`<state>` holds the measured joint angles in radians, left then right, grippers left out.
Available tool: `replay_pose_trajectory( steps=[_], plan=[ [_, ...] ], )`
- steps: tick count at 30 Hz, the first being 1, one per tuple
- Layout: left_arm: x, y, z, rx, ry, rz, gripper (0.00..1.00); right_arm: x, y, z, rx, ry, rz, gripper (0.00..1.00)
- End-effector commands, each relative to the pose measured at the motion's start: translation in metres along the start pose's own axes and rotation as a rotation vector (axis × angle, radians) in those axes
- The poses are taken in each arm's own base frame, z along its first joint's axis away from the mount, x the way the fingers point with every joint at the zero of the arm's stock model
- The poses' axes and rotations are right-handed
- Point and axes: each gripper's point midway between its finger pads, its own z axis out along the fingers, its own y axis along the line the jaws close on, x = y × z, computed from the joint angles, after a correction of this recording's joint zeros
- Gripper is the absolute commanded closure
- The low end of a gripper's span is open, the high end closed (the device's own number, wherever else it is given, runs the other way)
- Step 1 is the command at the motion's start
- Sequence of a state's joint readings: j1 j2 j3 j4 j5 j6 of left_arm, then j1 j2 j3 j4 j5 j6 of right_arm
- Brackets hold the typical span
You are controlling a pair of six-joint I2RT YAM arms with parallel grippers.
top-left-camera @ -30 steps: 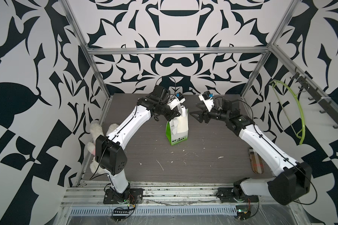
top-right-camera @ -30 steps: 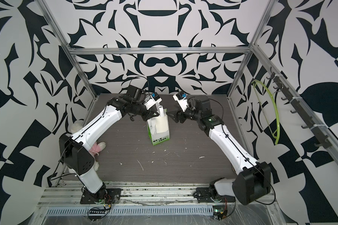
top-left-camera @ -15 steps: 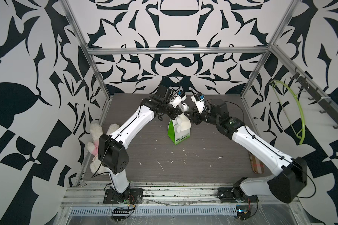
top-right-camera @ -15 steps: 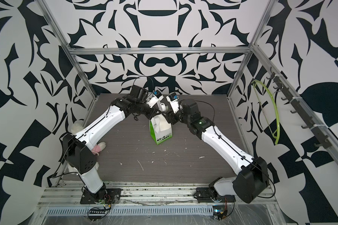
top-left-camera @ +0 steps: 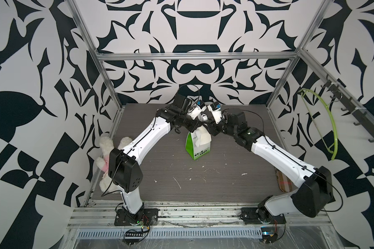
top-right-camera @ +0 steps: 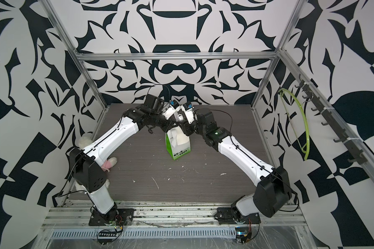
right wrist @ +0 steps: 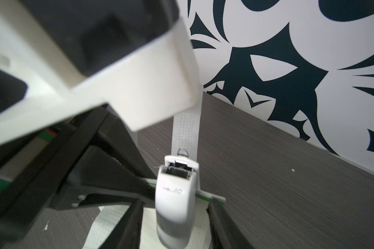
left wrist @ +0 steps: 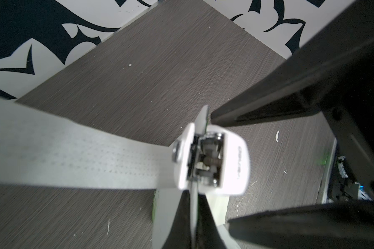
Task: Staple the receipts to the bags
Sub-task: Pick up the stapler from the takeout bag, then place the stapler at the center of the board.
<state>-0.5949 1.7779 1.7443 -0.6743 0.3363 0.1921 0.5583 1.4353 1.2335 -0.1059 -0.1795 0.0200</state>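
The bag (top-left-camera: 198, 148) stands upright on the table (top-left-camera: 203, 185), toward the back and about midway across, with the receipt (top-left-camera: 204, 139) lying against its white front face. A stapler (right wrist: 176, 204) sits over the bag's green top edge. The left gripper (left wrist: 193, 207) is pinched together on that top edge; I cannot tell whether the receipt is in the pinch. The right gripper (right wrist: 175, 203) straddles the stapler, its fingers (right wrist: 134, 224) apart with a small gap on each side. One bag handle (left wrist: 73, 159) sticks out sideways in the left wrist view. Paper scraps (top-left-camera: 177, 183) litter the table, and a plush toy (top-left-camera: 105, 146) lies at its left edge.
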Motion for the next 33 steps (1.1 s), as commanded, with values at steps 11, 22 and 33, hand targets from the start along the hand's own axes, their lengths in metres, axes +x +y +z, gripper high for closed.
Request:
replay_pose_trajectory(
  steps=[11, 22, 33],
  plan=[
    [-0.001, 0.000, 0.002, -0.002, 0.015, -0.001, 1.00, -0.071, -0.014, -0.032, 0.128, -0.252, -0.003, 0.92],
    [0.005, 0.000, 0.001, -0.008, 0.025, 0.065, 1.00, -0.067, -0.069, -0.065, 0.357, -0.239, 0.116, 1.00],
    [-0.007, -0.010, -0.013, 0.016, -0.018, 0.161, 0.49, 0.057, -0.112, -0.093, 0.371, 0.085, 0.386, 1.00]
  ],
)
